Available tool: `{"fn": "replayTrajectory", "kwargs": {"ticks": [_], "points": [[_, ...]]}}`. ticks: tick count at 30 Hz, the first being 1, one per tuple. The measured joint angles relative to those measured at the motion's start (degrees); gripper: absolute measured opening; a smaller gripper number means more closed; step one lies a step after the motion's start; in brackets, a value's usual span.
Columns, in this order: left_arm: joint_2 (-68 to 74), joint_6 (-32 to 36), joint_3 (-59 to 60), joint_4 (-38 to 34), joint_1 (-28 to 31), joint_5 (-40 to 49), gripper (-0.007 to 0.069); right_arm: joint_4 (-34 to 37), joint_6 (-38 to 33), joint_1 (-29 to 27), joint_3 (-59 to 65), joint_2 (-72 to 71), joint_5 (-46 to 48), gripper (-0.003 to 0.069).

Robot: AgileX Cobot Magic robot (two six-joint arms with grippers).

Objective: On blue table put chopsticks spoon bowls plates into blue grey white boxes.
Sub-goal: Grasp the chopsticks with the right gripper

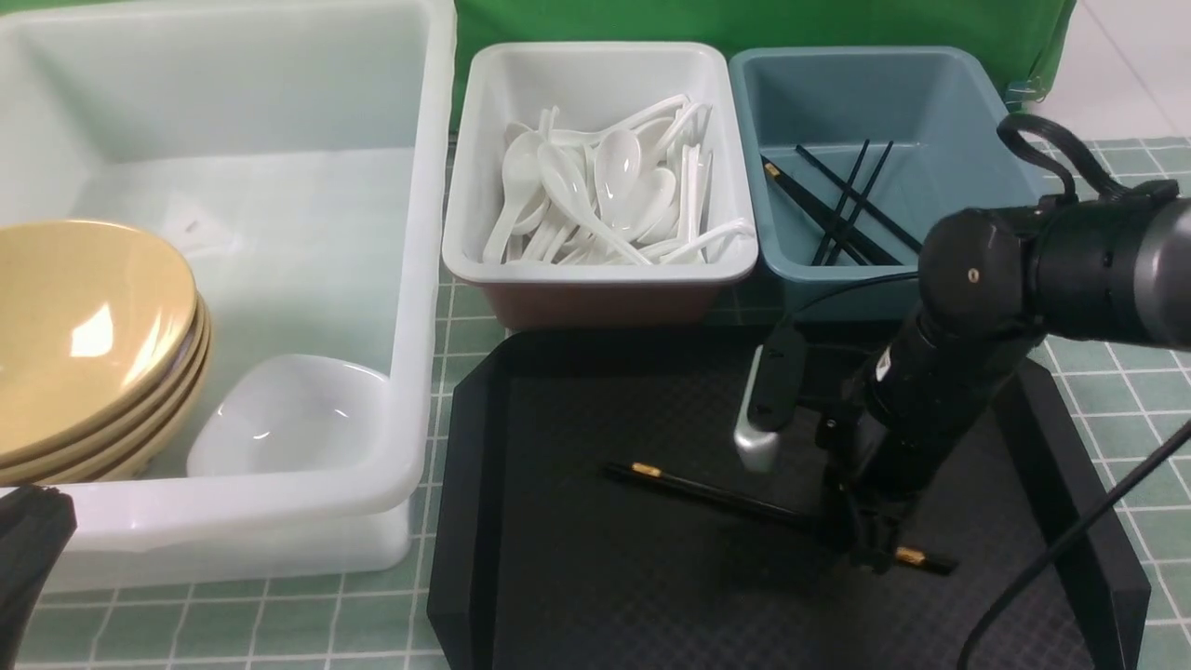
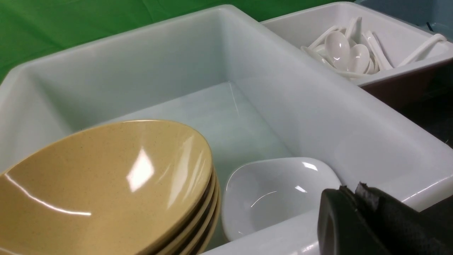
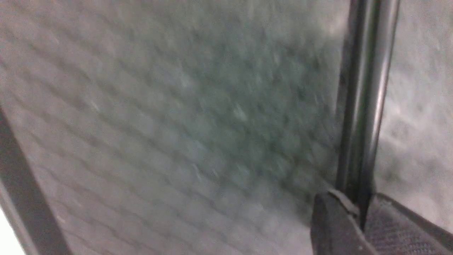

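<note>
1. Black chopsticks (image 1: 716, 493) lie on the black tray (image 1: 577, 596). My right hand (image 1: 875, 551) is clamped on them near one gold-banded end.
2. My left hand (image 2: 350, 193) is closed, just outside the near wall of the big white tub (image 1: 421, 279).
3. Tan bowls (image 1: 84, 326) and a white bowl (image 1: 288, 419) sit in that tub.
4. Spoons (image 1: 605, 177) fill the white box (image 1: 595, 270), and more chopsticks (image 1: 842, 209) lie in the blue-grey box (image 1: 930, 93).

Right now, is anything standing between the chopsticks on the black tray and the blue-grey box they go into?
Nothing visible blocks it. The right gripper grips the chopsticks on the black tray; only its far rim and the near wall of the blue-grey box lie between, so a lift should clear both.
</note>
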Motion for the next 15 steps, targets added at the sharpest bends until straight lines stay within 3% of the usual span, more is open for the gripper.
{"fn": "replayTrajectory", "kwargs": {"ticks": [13, 15], "points": [[0.0, 0.0, 0.0, 0.4, 0.0, 0.0, 0.0004, 2.1, 0.1, 0.0, -2.4, -9.4, 2.0, 0.0136], [0.0, 0.0, 0.0, 0.4, 0.0, 0.0, 0.0004, 2.3, -0.1, -0.5, -2.6, -11.7, -0.4, 0.0108]]}}
